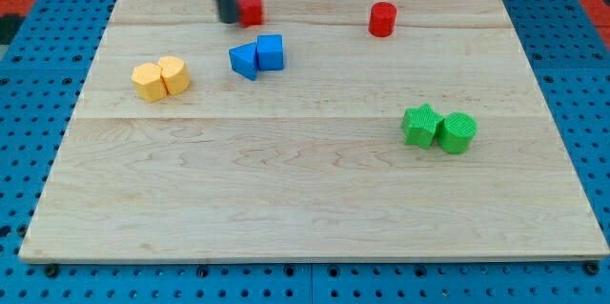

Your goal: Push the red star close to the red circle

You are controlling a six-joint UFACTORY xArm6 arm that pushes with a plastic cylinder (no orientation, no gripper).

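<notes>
The red star (252, 8) lies near the view's top, left of centre, partly hidden by my rod. My tip (228, 20) touches or nearly touches the star's left side. The red circle (382, 19), a short cylinder, stands to the view's right of the star, well apart from it, near the board's top edge.
A blue triangle (244, 59) and a blue cube (271, 52) sit together just below the star. A yellow pair (160, 78) lies at the left. A green star (420, 125) and a green cylinder (457, 132) sit at the right. The wooden board (315, 209) ends in blue pegboard.
</notes>
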